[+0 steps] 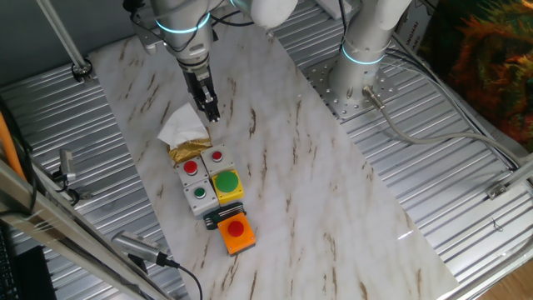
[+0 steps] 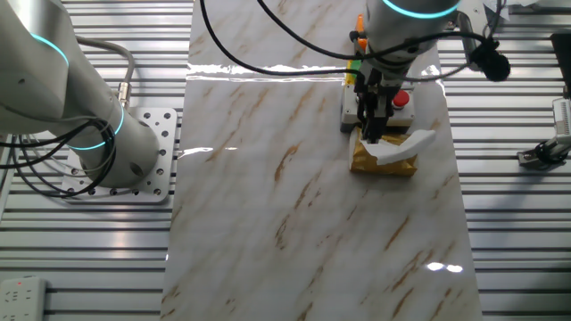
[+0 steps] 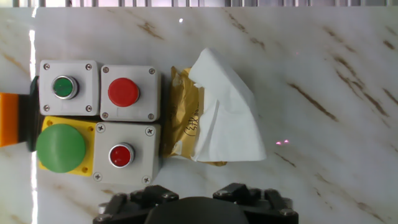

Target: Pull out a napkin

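The white napkin point(image 1: 181, 127) sticks up in a creased peak out of a shiny gold foil packet point(image 1: 190, 151) on the marble sheet. My gripper point(image 1: 210, 112) hangs just right of the napkin's peak, fingers pointing down, open and empty. In the other fixed view the gripper point(image 2: 373, 132) stands over the packet point(image 2: 379, 163), with the napkin point(image 2: 403, 147) fanning out to the right. In the hand view the napkin point(image 3: 227, 118) lies over the packet point(image 3: 182, 112). Both of the gripper's open fingers show at the bottom edge, set apart.
Grey button boxes point(image 1: 204, 171) with red and green buttons touch the packet's near side. A yellow box with a big green button point(image 1: 226, 183) and an orange box with a red button point(image 1: 236, 231) follow. A second arm's base point(image 1: 366, 58) stands at the back right. Ribbed metal table flanks the sheet.
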`<state>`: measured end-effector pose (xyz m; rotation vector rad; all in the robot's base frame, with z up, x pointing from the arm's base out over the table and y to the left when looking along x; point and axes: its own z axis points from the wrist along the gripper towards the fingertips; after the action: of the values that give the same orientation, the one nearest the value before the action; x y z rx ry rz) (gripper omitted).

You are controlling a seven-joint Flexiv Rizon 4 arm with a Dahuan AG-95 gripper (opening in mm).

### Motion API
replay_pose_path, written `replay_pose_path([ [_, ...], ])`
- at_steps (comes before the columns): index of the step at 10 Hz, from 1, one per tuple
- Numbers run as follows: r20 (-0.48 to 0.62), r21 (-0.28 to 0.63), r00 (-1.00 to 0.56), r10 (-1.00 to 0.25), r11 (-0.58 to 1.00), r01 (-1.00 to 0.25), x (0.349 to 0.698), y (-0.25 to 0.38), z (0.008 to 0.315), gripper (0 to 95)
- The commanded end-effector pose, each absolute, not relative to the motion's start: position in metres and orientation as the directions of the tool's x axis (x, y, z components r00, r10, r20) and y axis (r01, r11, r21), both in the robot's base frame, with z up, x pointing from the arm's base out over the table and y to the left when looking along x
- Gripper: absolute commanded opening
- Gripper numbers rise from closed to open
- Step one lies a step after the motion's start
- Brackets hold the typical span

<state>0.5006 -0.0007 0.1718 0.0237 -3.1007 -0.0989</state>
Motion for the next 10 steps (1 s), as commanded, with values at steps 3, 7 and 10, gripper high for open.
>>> replay_pose_path([
  [3, 0.034, 0.034, -0.999, -0.024, 0.999, -0.023, 0.500, 0.000, 0.172, 0.0],
  [7, 0.033, 0.028, -0.999, -0.029, 0.999, -0.028, 0.500, 0.000, 0.169, 0.0],
  [10, 0.040, 0.030, -0.999, -0.018, 0.999, -0.016, 0.500, -0.001, 0.162, 0.0],
])
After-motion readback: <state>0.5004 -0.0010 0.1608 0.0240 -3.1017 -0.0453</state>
